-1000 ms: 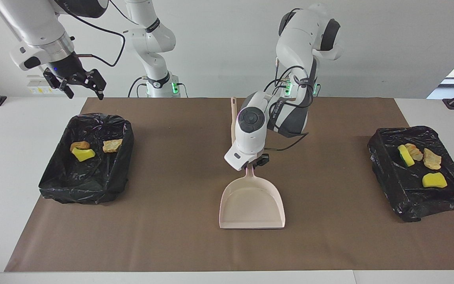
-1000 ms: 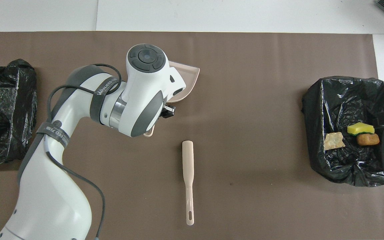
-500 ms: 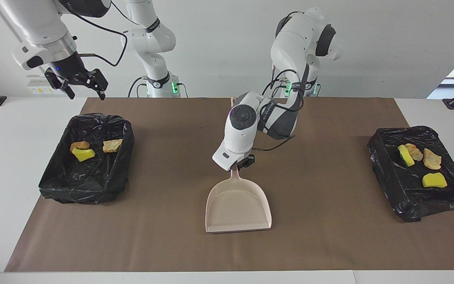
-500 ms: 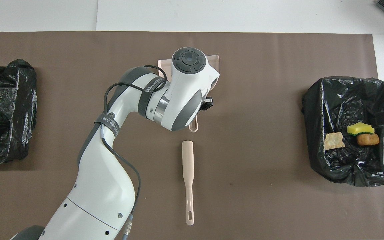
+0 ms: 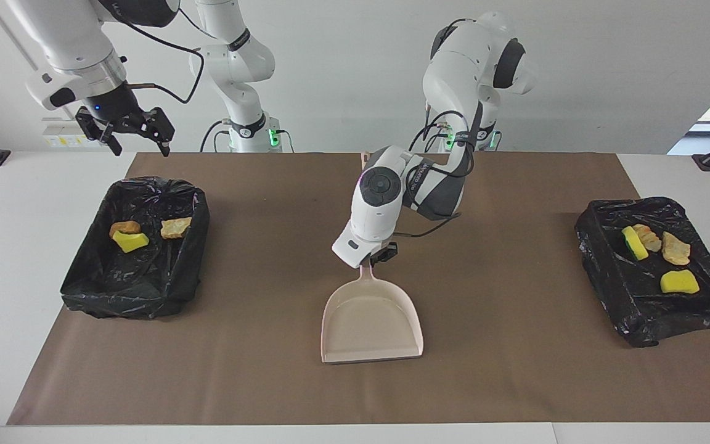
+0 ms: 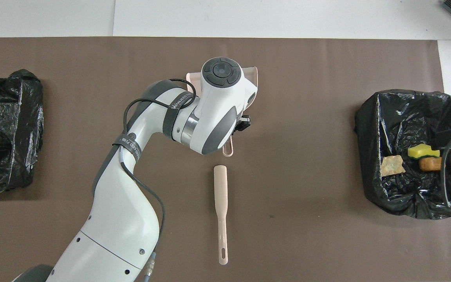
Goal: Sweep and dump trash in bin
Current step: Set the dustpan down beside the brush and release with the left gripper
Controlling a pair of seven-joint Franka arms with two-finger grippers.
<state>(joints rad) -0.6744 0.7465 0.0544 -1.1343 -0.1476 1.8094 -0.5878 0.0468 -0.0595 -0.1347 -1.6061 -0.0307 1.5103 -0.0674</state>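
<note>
Two bins (image 5: 136, 246) (image 5: 657, 271), trash (image 5: 130, 240) inside both

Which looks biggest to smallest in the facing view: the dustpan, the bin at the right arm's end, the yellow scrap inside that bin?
1. Bin at the right arm's end, largest.
2. Dustpan, clearly smaller.
3. Yellow scrap, by far the smallest.

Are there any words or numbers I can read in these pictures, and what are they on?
Two grey straps on the left arm carry white lettering, too blurred to read.
The dustpan, the brush, both bins and the mat show no writing.
</note>
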